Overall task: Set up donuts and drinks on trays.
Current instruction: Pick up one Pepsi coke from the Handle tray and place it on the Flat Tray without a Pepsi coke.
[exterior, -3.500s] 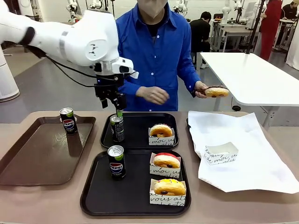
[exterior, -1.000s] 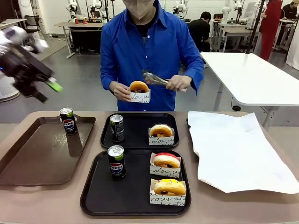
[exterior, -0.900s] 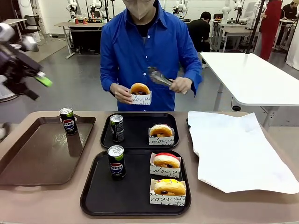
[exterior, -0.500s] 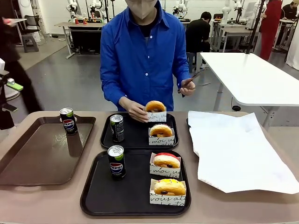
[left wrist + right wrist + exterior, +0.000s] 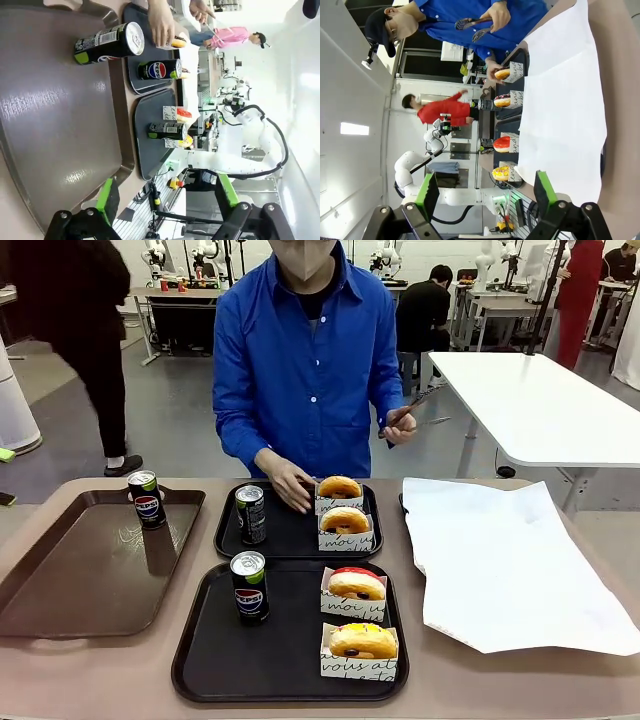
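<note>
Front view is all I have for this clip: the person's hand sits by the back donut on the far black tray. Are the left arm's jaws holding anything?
Observer: No. The left gripper has its jaws wide apart, with nothing between them.
Operator: What is it facing?
Observer: The brown tray, with the Pepsi can standing at its far end.
Operator: And the right one?
Observer: The right gripper is open and empty too, looking out over the white paper sheet.
</note>
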